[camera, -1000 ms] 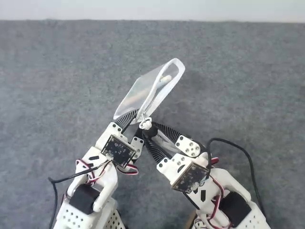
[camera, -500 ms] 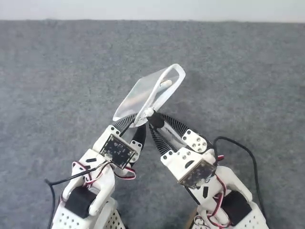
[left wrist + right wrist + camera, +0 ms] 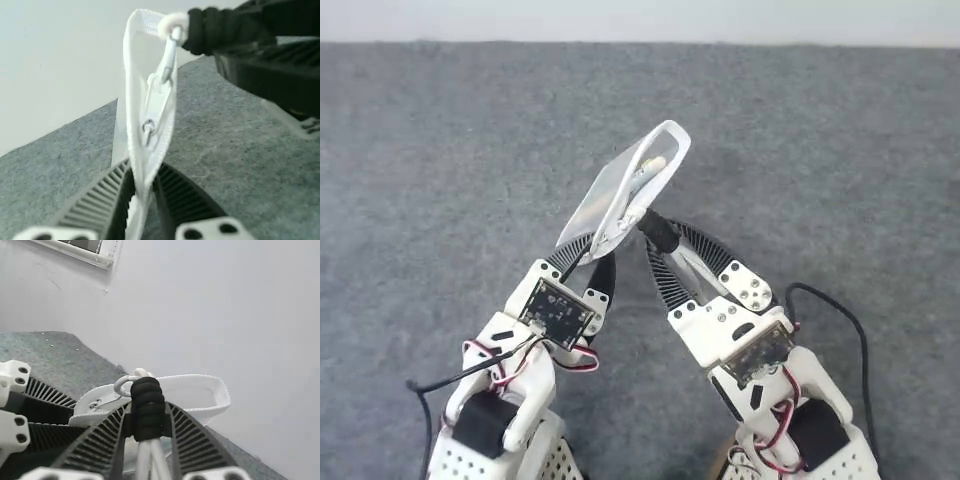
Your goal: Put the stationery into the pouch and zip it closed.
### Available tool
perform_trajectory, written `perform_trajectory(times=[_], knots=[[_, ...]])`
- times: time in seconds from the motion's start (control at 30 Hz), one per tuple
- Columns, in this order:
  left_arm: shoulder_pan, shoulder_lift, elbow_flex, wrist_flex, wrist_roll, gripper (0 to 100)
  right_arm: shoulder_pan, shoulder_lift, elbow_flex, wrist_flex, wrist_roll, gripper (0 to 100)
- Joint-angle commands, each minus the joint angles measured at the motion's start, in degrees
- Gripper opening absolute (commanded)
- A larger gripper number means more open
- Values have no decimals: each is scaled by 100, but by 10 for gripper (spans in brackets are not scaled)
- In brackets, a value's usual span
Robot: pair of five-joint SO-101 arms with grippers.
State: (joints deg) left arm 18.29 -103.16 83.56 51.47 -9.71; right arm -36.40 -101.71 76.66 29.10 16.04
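A clear pouch [image 3: 620,190] with a white zipper edge hangs tilted in the air above the grey table. A pale piece of stationery [image 3: 651,165] lies inside near its far end. My left gripper [image 3: 592,243] is shut on the pouch's lower corner, and the left wrist view has the zipper band [image 3: 145,115] running up from between its fingers [image 3: 100,205]. My right gripper [image 3: 655,233] is shut on the black-wrapped zipper pull cord [image 3: 147,400], right beside the pouch edge [image 3: 200,387]. The metal slider [image 3: 170,55] hangs just under the cord's ring.
Grey carpet-like table surface [image 3: 840,150] stretches all round with nothing on it. A black cable [image 3: 840,320] loops beside the right arm, another [image 3: 430,385] trails by the left arm's base. A pale wall stands behind the table.
My right gripper has pushed forward and upward along the pouch with the zipper pull. The pouch mouth is still about as wide open and the pouch is tilted much as before. The left gripper keeps its hold.
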Motion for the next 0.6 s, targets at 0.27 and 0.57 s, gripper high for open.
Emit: perform_trajectory(times=[0.27,0.57], knots=[[-105,-123,-163,141,79,9,295,708,-853,-242,-70,6],[-105,-123,-163,141,70,9,523,1754,-1521,-242,-88,6]])
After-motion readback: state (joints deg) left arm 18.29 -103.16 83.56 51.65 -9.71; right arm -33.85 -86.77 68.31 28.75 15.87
